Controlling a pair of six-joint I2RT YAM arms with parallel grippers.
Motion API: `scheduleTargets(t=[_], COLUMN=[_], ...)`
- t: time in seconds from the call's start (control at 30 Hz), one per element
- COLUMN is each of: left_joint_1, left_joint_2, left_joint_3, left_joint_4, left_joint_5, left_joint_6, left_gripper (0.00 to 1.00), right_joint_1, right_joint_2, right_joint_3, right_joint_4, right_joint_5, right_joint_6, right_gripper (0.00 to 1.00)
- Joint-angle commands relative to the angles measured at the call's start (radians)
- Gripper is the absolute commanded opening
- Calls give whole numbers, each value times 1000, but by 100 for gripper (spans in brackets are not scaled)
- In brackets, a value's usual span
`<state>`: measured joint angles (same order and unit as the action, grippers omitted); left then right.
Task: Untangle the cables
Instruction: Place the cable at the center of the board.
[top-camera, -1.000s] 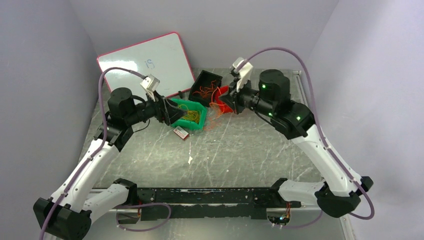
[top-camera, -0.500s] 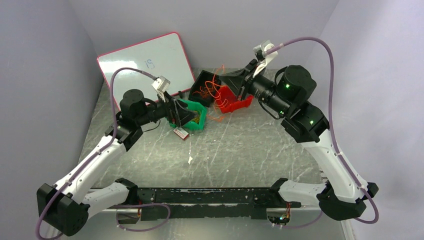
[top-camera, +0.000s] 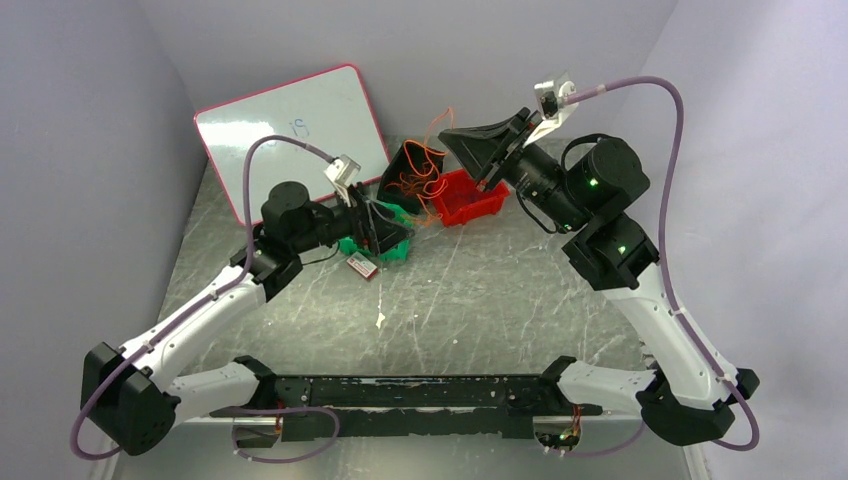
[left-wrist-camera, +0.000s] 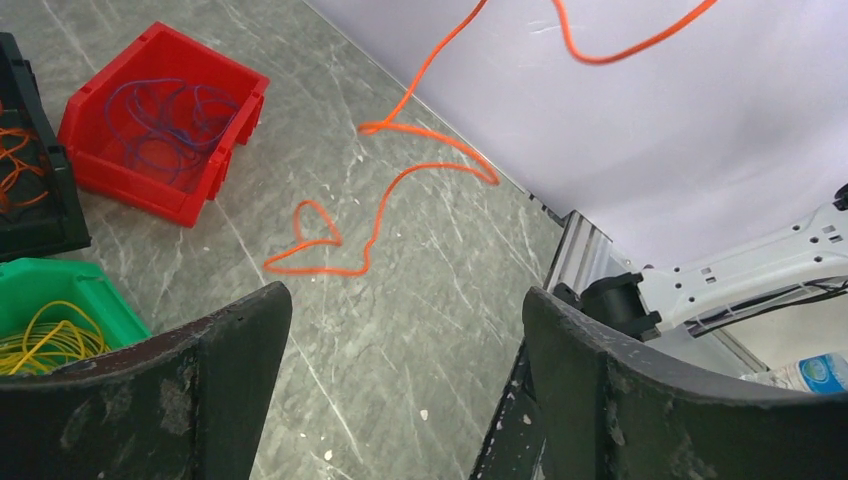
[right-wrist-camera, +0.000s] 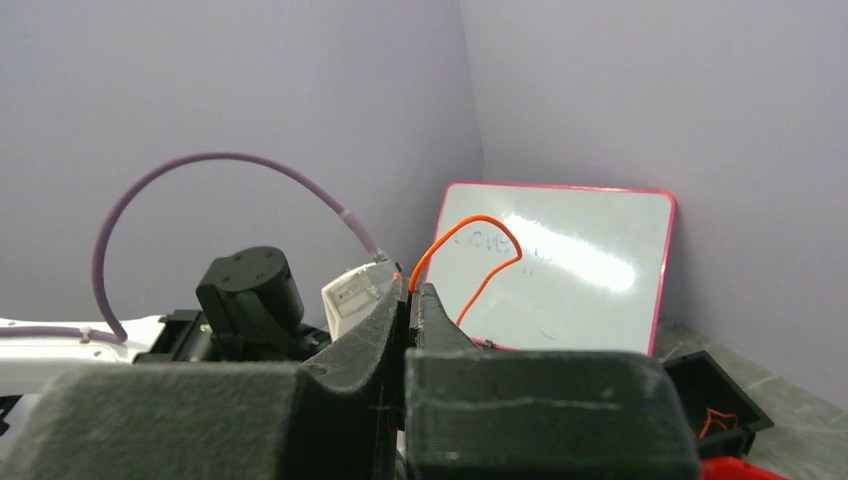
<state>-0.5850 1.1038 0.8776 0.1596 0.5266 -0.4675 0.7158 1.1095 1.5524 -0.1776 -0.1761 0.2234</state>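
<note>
My right gripper (top-camera: 444, 135) is raised above the bins and shut on a thin orange cable (right-wrist-camera: 480, 250). The cable loops past its tips (right-wrist-camera: 410, 286) and hangs in strands (top-camera: 432, 165) toward the black bin (top-camera: 405, 165). More of this orange cable (left-wrist-camera: 380, 215) hangs curled above the table and rises out of the left wrist view. My left gripper (top-camera: 388, 232) hovers at the green bin (top-camera: 392, 252), open (left-wrist-camera: 400, 300), with nothing between its fingers. Yellow cables (left-wrist-camera: 40, 340) lie in the green bin (left-wrist-camera: 85, 290). Thin dark loops lie in the red bin (left-wrist-camera: 160, 135).
A whiteboard (top-camera: 290, 125) with a red rim leans on the back wall behind the bins. A small red and white tag (top-camera: 362, 265) lies on the table in front of the green bin. A metal rail (left-wrist-camera: 570, 250) edges the table on the right.
My right gripper has risen and swung back, drawing the orange cable up from the bins. The left arm has reached further right over the green bin, and its jaws have opened wider.
</note>
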Motion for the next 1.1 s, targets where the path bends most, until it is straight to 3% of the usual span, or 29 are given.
scheduleTargets(t=[0.0,0.3,0.7,1.07], left_joint_1=[-17,-18,-21,-35], left_joint_2=[-10,-39,-93,-20], left_joint_3=[-11,-28,-56,-17], left_joint_4=[3,-53,2,-29], left_joint_5=[-55,-112,104,123], left_joint_6=[54,158,377,440], left_gripper=[89,88,85,75], right_joint_1=[-3,-4,-3,-4], right_joint_2=[-4,9,26,46], right_joint_3=[14,35,71,93], right_joint_4=[61,59,55,56], right_joint_5=[-14,-48,-100,-155], right_joint_6=[22,40,77,105], right_gripper=[0,0,0,0])
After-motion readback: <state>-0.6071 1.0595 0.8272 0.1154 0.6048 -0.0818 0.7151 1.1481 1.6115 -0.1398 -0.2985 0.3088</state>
